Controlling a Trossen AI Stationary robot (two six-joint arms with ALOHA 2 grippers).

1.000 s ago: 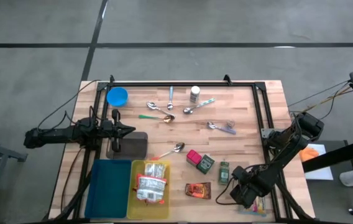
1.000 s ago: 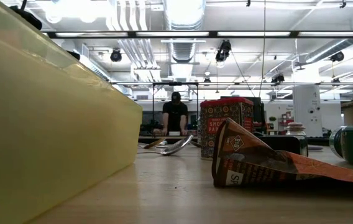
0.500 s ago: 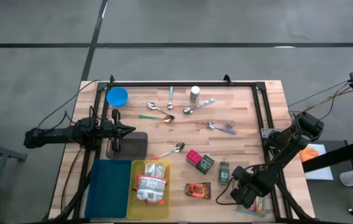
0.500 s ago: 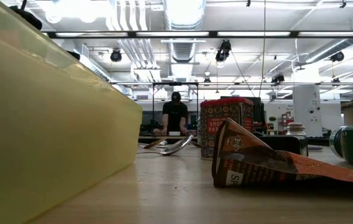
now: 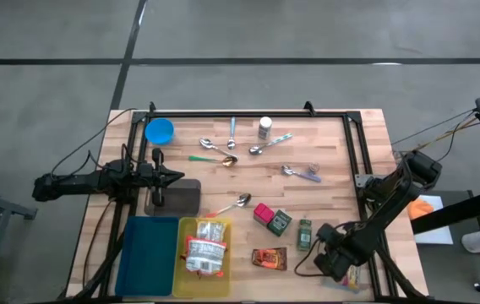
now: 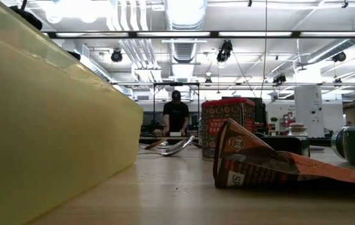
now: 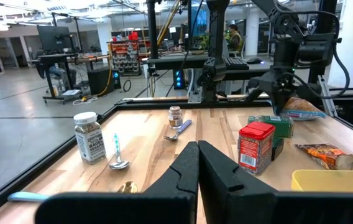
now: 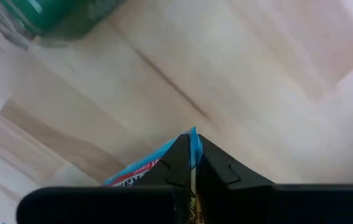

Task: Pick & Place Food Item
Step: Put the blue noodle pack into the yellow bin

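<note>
Blue snack packet (image 8: 140, 172) on wooden table (image 5: 333, 156)

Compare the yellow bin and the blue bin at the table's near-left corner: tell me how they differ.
The yellow bin holds food packets; the blue bin shows nothing inside it from above. The yellow bin sits nearer the table's middle, the blue bin toward the left edge. In colour, one is translucent yellow, the other solid dark blue. Both are rectangular, similar in size, and lie side by side with long sides touching.
</note>
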